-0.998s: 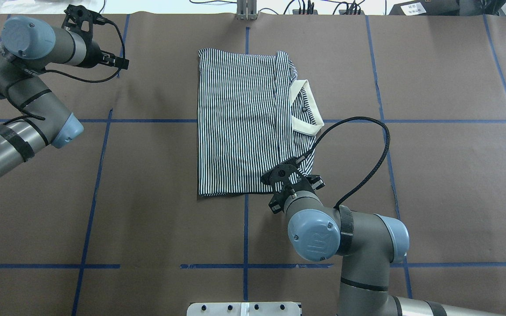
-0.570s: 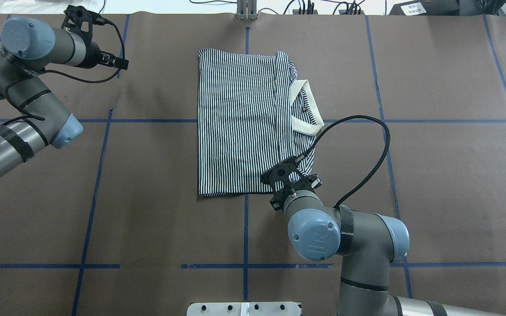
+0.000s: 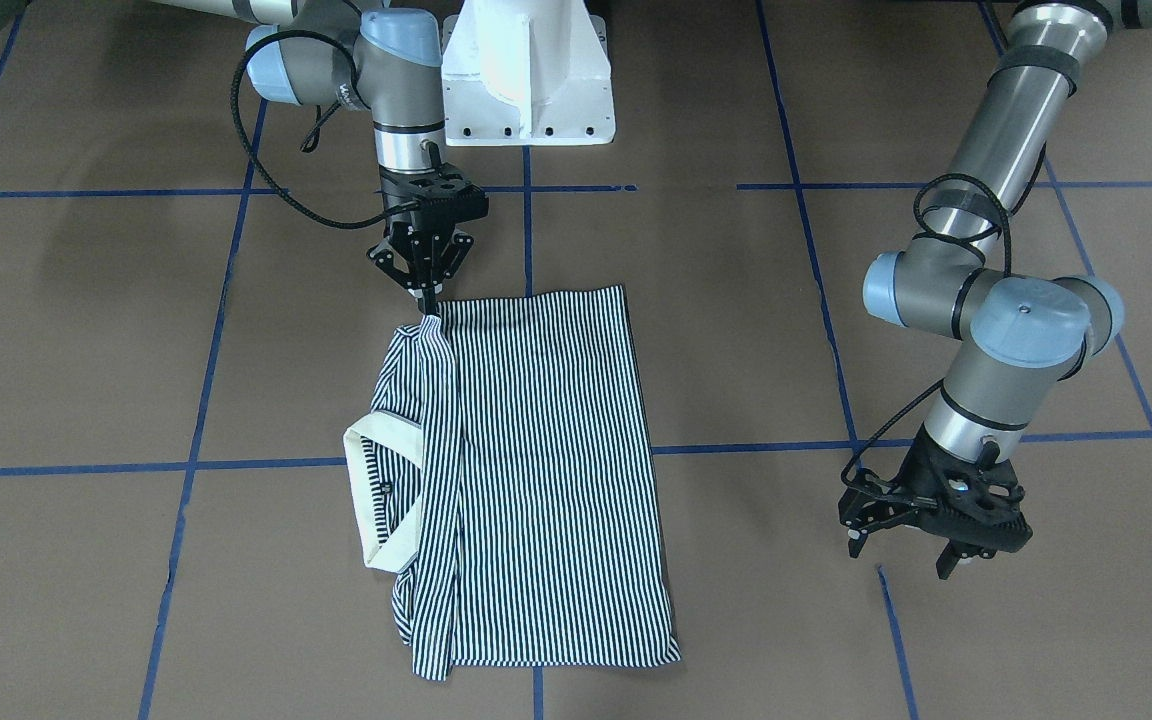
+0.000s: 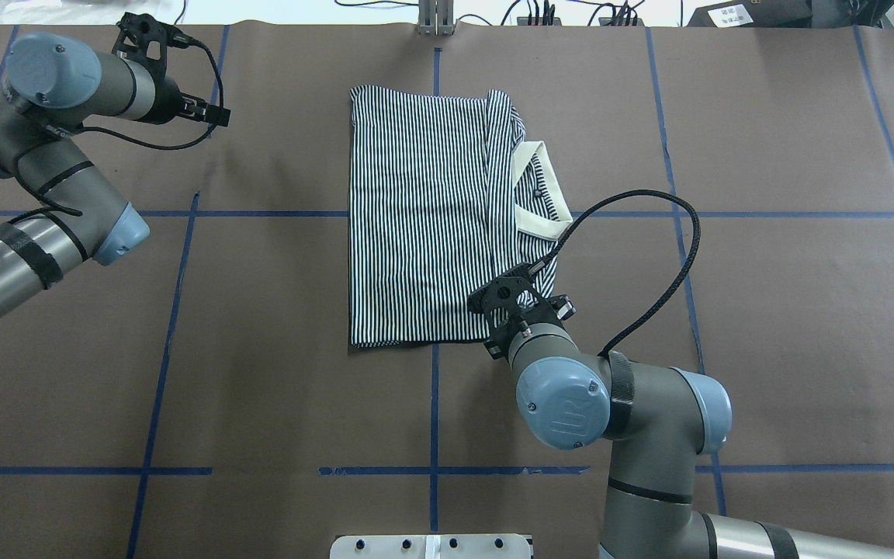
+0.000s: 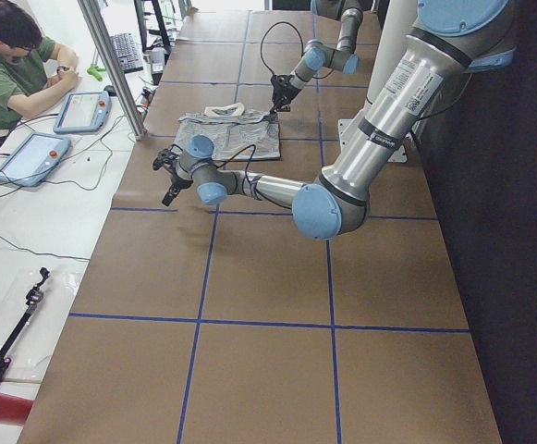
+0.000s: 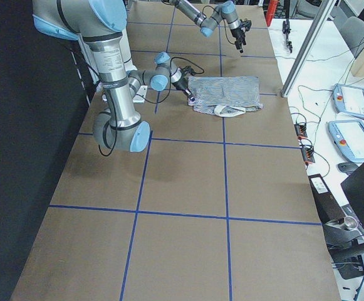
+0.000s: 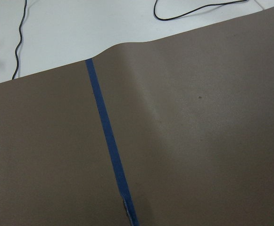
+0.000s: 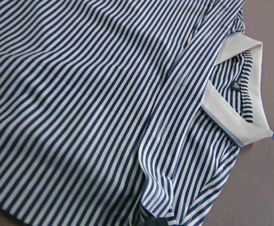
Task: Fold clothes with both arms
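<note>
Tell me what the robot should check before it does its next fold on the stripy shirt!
1. Right claw gripping the polo shirt: ok, shut on the corner nearest the robot.
2. Left claw out of the way: ok, open over bare table, apart from the shirt.
3. Striped body lying flat: ok.
4. Collar side tidy: not ok, it sticks out and looks bunched.
5. How many layers the right claw holds: cannot tell.

Right wrist view crops the polo shirt (image 8: 80,94).
</note>
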Controlling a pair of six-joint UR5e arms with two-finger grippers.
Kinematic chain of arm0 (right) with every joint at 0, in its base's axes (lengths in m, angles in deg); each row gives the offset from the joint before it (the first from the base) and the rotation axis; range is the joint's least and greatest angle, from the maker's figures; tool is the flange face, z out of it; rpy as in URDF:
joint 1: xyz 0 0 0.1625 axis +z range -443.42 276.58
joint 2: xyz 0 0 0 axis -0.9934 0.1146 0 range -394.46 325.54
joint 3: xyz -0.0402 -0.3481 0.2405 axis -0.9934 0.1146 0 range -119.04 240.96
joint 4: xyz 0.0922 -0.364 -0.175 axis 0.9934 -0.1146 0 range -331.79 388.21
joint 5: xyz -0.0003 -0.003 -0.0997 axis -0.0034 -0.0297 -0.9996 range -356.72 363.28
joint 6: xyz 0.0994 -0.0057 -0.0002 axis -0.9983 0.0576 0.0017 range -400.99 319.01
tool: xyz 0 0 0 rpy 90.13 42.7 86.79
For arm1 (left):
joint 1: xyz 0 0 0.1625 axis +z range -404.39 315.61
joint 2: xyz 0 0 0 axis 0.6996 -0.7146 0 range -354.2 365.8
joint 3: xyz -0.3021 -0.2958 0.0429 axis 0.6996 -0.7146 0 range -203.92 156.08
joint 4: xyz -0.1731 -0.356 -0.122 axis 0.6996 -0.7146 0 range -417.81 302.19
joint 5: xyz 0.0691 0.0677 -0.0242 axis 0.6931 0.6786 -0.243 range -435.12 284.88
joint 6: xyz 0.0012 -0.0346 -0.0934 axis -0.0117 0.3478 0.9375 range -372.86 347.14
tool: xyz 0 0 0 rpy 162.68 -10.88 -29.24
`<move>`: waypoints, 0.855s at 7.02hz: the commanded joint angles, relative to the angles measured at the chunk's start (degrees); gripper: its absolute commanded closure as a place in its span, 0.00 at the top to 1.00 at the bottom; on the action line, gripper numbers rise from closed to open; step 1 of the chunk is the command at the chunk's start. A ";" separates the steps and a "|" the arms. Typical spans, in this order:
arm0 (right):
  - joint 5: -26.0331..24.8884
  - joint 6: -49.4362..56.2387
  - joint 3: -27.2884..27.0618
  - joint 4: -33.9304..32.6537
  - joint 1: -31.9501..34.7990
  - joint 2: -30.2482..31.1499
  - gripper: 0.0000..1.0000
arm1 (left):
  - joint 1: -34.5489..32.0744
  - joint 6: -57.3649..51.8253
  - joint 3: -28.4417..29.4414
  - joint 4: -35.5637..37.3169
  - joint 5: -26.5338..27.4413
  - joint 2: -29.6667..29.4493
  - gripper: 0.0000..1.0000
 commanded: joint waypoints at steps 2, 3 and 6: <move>0.06 -3.01 -5.71 0.18 -0.11 8.42 0.00 | 0.57 0.58 0.00 -0.09 0.00 -0.06 1.00; 0.15 -5.12 -6.87 0.18 -0.89 9.93 0.00 | 0.57 0.58 0.00 -0.09 0.00 0.02 1.00; 0.06 -11.72 -6.18 0.09 -2.92 9.95 0.85 | 0.66 0.58 0.00 -0.09 0.00 -0.06 1.00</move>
